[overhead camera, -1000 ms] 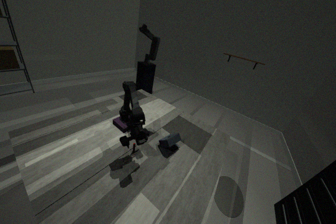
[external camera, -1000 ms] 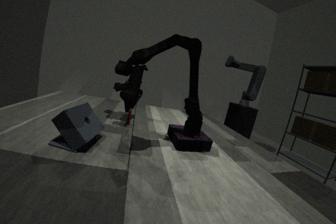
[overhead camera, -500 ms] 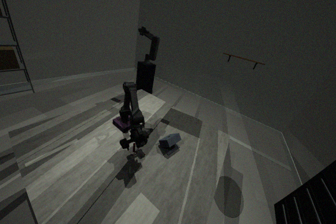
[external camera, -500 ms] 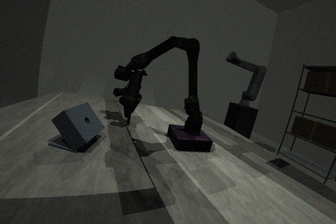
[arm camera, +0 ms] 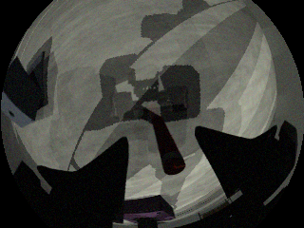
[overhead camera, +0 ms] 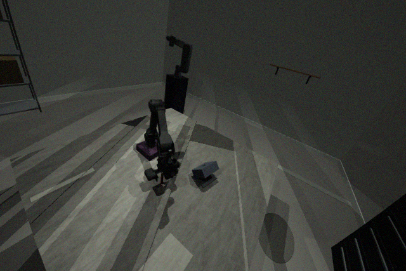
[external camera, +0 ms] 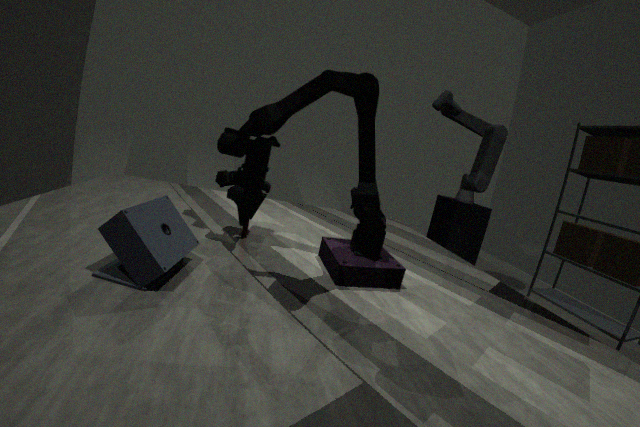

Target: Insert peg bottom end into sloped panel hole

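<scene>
A dark red, round-looking peg stands upright on the table. My gripper is open and points down over it. In the wrist view the peg is between the two fingers, with a gap on each side. In the exterior view the fingers hide most of the peg, and only its lower part shows. The blue-grey sloped panel stands apart from the peg. Its round hole is in the tilted face.
The arm's purple base block stands behind the gripper. A second arm on a black pedestal and a shelf rack are in the background. Patchy shadows cross the table.
</scene>
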{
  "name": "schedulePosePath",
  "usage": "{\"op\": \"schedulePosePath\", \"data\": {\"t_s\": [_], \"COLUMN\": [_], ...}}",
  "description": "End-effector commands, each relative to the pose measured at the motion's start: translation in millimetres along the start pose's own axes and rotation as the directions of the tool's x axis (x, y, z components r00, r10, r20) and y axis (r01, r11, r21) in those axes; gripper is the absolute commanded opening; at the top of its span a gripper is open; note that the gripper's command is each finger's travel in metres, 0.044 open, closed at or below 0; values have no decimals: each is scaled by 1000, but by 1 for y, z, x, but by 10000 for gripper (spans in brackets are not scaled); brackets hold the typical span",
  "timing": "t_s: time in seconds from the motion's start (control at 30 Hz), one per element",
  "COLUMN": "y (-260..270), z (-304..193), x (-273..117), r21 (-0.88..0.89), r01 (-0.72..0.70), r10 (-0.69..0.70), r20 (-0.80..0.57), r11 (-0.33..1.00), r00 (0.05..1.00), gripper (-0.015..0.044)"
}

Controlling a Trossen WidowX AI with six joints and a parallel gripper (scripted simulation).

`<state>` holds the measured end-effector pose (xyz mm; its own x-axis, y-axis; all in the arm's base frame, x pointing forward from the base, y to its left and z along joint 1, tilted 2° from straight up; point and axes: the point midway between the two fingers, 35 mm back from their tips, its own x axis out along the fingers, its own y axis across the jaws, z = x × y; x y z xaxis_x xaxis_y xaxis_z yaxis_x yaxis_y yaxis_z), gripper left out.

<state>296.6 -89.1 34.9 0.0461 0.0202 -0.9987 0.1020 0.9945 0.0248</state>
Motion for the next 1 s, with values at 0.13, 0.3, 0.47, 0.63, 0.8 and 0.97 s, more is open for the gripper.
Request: {"op": "schedulePosePath", "data": {"t_s": [0.13, 0.3, 0.47, 0.63, 0.8, 0.97], "y": [0, 0, 0, 0, 0, 0], "z": [0, 0, 0, 2, 3, 4], "x": [0, 0, 0, -10, -31, -51], "r21": [0, 0, 0, 0, 0, 0], "r01": [-1, -1, -1, 0, 1, 2], "r10": [1, 1, 1, 0, -1, -2], "r20": [1, 1, 1, 0, -2, -5], "r11": [1000, 1000, 1000, 1000, 1000, 1000], "r00": [1000, 1000, 1000, 1000, 1000, 1000], "gripper": [125, 33, 0, 0, 0, 0]}}
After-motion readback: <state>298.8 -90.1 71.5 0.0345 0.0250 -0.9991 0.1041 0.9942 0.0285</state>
